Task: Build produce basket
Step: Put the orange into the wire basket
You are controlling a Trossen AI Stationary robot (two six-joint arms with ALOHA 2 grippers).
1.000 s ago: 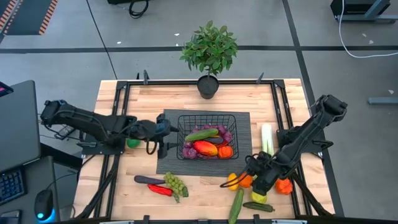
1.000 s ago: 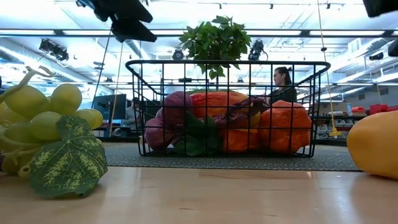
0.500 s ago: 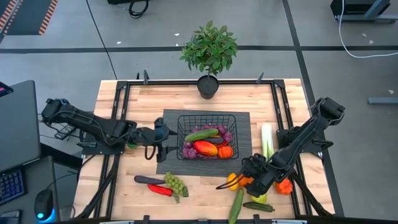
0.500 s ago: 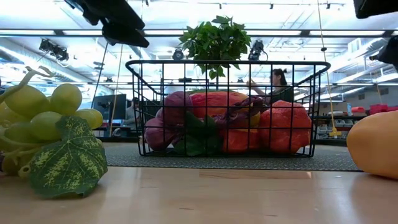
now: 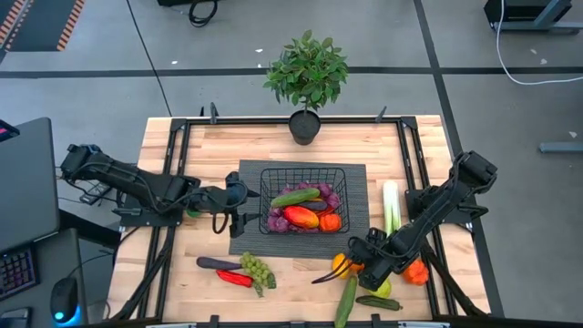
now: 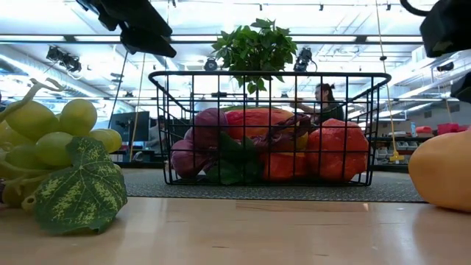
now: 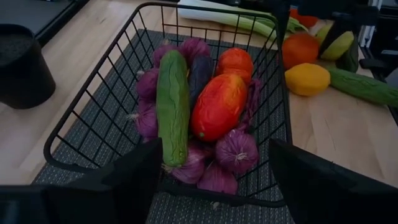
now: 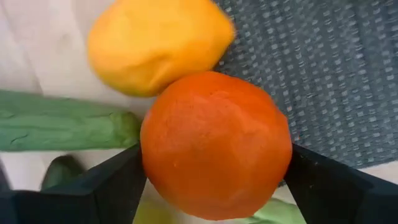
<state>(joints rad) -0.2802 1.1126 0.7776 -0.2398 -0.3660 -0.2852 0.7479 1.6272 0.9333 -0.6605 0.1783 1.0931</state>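
Note:
The black wire basket stands on a dark ribbed mat at mid-table. It holds a cucumber, a red pepper, an orange-red fruit and red onions. My left gripper hovers open and empty just left of the basket. My right gripper is at the mat's near right corner, shut on an orange. A yellow fruit and a long cucumber lie on the table right beside the orange. My right gripper pinches the orange between its two fingers, one on each of its opposite sides. The fingers come from above, pointing down. I cannot tell whether the orange is clear of the table.
Loose produce lies near the front edge: eggplant, red pepper, green grapes, small cucumber, lemon, orange-red fruit. A leek lies right of the mat. A potted plant stands at the far edge.
My right gripper has come down toward the table, ending among the loose fruit at the mat's near right corner. My left gripper has barely moved.

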